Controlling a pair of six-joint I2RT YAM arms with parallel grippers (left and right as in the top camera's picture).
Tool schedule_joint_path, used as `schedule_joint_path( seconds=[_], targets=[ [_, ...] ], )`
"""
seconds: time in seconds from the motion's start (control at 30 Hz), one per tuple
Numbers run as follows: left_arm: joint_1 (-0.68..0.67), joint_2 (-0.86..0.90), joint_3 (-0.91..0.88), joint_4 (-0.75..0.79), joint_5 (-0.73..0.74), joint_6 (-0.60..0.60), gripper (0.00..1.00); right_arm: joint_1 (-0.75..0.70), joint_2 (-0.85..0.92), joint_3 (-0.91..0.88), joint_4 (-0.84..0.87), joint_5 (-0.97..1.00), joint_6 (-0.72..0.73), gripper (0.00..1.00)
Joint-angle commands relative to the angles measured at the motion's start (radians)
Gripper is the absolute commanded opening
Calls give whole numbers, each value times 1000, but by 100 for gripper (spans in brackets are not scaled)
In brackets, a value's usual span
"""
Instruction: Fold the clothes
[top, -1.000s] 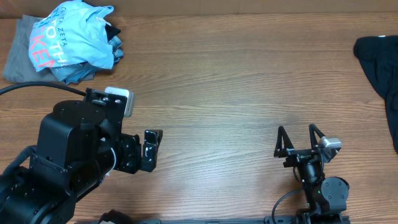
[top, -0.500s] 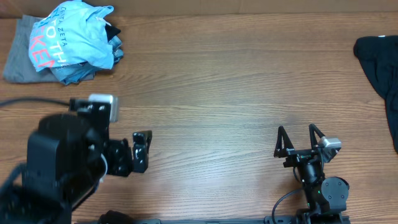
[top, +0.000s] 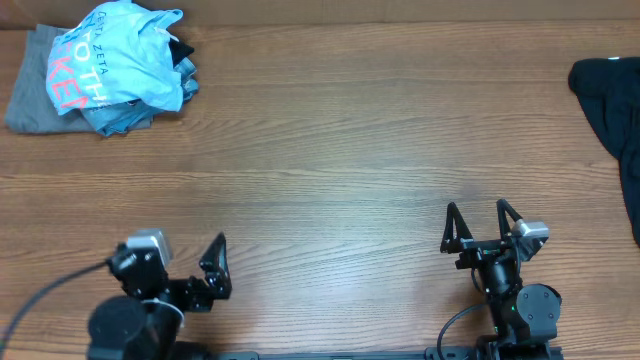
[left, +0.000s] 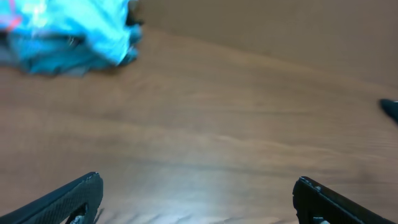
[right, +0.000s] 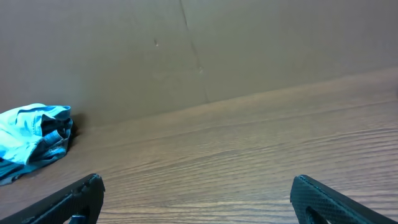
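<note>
The crumpled light blue short-sleeved T-shirt (top: 120, 70) sits in the far-left corner of the brown wood-grain table (top: 350, 150). It is bunched into a rounded heap, not laid flat, so I cannot give it a true long axis. If anything, the heap spreads a little more from left to right than from near to far. The large red-and-white lettering faces up on its left half and is turned sideways, with the lines of text running from the near side toward the far side. A loose flap of blue fabric sticks out toward the far right. The shirt lies partly on a flat grey garment (top: 22, 100) that shows at the heap's left edge, and a small dark piece of cloth (top: 181, 50) peeks out on its right. A black garment (top: 612, 95) lies well apart at the far-right edge of the table, partly out of the overhead view. Both arms are raised above the table at the near edge, far from the heap. The left gripper (left: 196, 190) has its black fingers spread wide over bare wood and holds nothing. The right gripper (top: 477, 213) is likewise spread wide and holds nothing, pointing toward the plain brown back wall (right: 186, 56).
</note>
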Motion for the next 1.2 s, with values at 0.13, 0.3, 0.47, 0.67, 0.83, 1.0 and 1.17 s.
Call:
schedule_joint_path(
  seconds=[0.13, 0.3, 0.47, 0.67, 0.83, 1.0, 1.17],
  targets=[
    [20, -60, -191, 180, -83, -3, 100, -2, -12, -10, 4, -3, -7, 100],
    [25, -127, -367, 476, -82, 26, 100, -2, -12, -10, 4, -3, -7, 100],
    [26, -225, -488, 615, -83, 26, 100, -2, -12, -10, 4, -3, -7, 100],
    [52, -230, -595, 850, -92, 68, 100, -2, -12, -10, 4, -3, -7, 100],
    [76, -230, -674, 943, -81, 93, 100, -2, -12, -10, 4, -3, -7, 100],
    [81, -230, -673, 891, -75, 155, 100, -2, -12, -10, 4, -3, -7, 100],
    [81, -229, -673, 795, -74, 153, 100, -2, -12, -10, 4, -3, -7, 100]
  ],
)
